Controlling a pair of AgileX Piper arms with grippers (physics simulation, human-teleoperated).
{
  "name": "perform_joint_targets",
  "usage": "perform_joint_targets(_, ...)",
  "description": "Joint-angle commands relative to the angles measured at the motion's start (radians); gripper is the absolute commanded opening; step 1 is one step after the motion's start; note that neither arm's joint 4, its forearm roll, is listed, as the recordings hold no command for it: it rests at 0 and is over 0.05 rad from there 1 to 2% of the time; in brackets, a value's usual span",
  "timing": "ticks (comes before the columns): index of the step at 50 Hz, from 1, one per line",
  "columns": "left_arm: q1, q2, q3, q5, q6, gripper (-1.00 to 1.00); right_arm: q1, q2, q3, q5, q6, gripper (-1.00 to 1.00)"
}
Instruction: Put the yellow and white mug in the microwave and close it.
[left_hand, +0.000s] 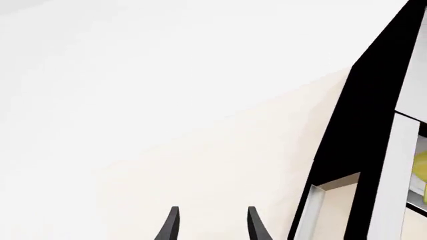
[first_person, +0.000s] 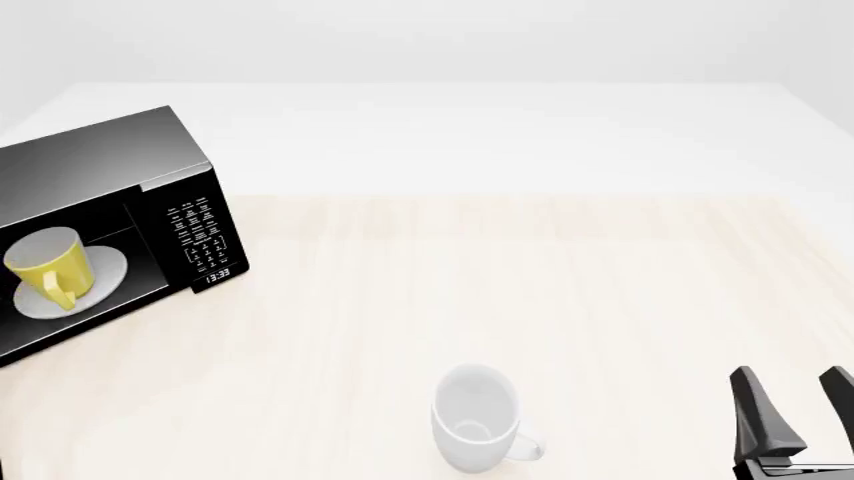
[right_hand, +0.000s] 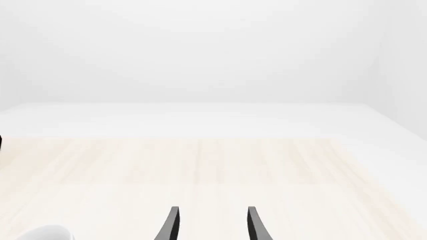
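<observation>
Boxy glossy-black microwave (first_person: 100, 235) at frame left, cavity visible; yellow and white mug (first_person: 51, 266) sits on its round white plate (first_person: 104, 282) inside. Plain white mug (first_person: 477, 420) bottom center on pale wood table (first_person: 534, 290). Right gripper (first_person: 797, 415) and left gripper (left_hand: 211, 225): fingers apart, empty.

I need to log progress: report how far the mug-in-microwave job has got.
Done: the yellow and white mug sits on the white plate inside the microwave. In hand: nothing; the left claw and right claw are both open and empty. Left: the mug shows in the microwave's front, and the left wrist view shows what seems to be the door swung out, so closing seems to remain.
</observation>
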Motion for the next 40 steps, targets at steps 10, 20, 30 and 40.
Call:
perform_joint_targets(10,-0.110,0.029,0.036,-0.029,0.004,1.00,0.000,0.000,0.000,0.000,0.000,1.00)
perform_joint_targets(20,-0.143,0.046,0.043,-0.039,0.000,1.00,0.000,0.000,0.000,0.000,0.000,1.00)
perform_joint_targets(30,-0.175,0.064,0.048,-0.050,-0.007,1.00,0.000,0.000,0.000,0.000,0.000,1.00)
perform_joint_targets(40,-0.230,0.071,0.054,-0.059,-0.022,1.00,0.000,0.000,0.000,0.000,0.000,1.00)
